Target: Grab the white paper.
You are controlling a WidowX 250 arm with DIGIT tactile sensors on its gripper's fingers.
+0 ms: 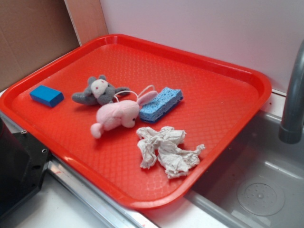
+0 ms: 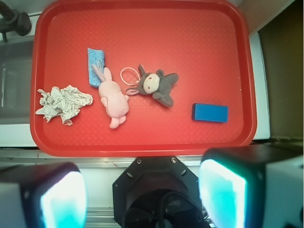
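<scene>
**Crumpled paper untouched at tray's edge, hand spread wide above**

Seen from the wrist view: hand hanging high over the near rim of the red textured plastic tray, its two glowing pale-teal fingers set far apart, released, holding nothing. Well clear of everything on the tray.

Lying near one short end of the tray, close to the rim beside the grey sink basin: the crumpled off-white wad of tissue-like paper, wrinkled, irregular, loose.

Just beside it, apart by a narrow strip of bare tray: pink plush bunny, one ear touching the light blue porous sponge. Next along: grey plush animal with a white face, touching the bunny. Farther off, alone toward the opposite end: small dark blue rectangular block.

Rising at the sink side: grey metal faucet pipe.
</scene>
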